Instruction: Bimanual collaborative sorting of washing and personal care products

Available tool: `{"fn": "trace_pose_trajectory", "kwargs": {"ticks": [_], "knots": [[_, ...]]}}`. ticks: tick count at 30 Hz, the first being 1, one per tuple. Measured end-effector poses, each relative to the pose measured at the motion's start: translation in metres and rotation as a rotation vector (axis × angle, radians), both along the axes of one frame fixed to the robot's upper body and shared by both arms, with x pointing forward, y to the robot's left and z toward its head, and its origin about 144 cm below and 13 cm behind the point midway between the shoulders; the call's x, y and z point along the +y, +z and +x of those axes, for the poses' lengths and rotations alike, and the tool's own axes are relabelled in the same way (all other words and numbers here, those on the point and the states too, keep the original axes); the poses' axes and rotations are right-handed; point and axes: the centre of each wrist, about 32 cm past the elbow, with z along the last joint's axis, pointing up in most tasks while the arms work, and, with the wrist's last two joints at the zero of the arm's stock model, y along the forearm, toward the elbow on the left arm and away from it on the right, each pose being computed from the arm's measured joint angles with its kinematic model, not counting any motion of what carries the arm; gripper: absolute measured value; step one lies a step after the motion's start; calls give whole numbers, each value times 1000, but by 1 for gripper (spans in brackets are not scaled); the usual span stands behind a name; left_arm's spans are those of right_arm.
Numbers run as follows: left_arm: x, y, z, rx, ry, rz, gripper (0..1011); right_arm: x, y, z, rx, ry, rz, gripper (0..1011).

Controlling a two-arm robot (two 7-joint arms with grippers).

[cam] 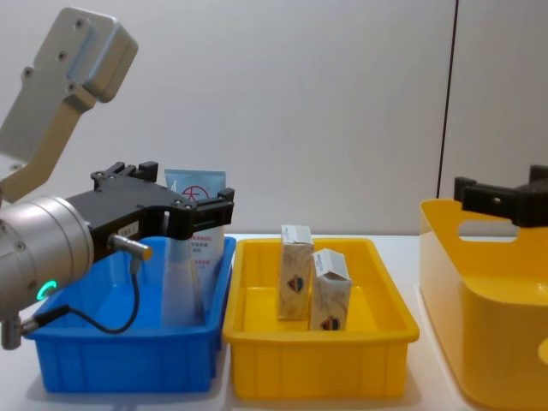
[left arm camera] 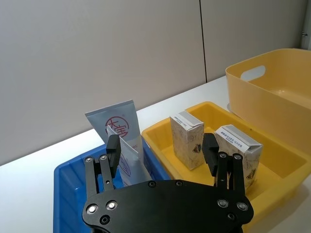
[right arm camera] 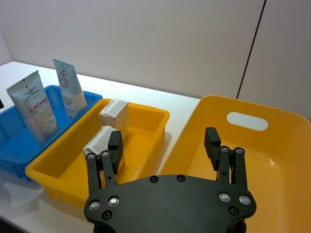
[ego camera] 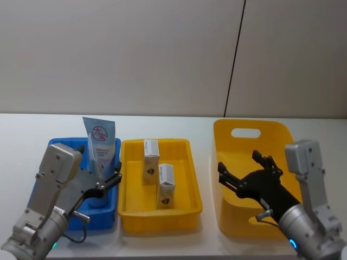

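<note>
Cream cartons (ego camera: 150, 161) stand in the glossy yellow tray (ego camera: 157, 223), centre; tube (ego camera: 99, 138) and translucent soft pack (right arm camera: 33, 109) in the blue tray (ego camera: 54, 143), left. Left pincer (left arm camera: 161, 148) hangs released above it, right pincer (right arm camera: 163, 141) released above the basket (ego camera: 244, 125); white worktop (ego camera: 162, 127).

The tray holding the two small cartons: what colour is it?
The tray is yellow; the head view shows it best.

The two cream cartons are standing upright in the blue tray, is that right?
Not quite. The two cream cartons are standing upright, but in the yellow tray, not the blue tray beside it. The head view shows this; the second carton stands just in front of the first.
</note>
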Motion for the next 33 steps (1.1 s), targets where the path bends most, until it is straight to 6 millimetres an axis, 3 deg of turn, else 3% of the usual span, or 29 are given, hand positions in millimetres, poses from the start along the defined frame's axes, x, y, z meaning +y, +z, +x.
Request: {"fn": "trace_pose_trajectory", "kwargs": {"ticks": [19,33], "knots": [[0,0,0,0,0,0,1001,28,39,37,182,42,11,1004],[0,0,0,0,0,0,1001,60,48,58,256,61,-26,1004]]}}
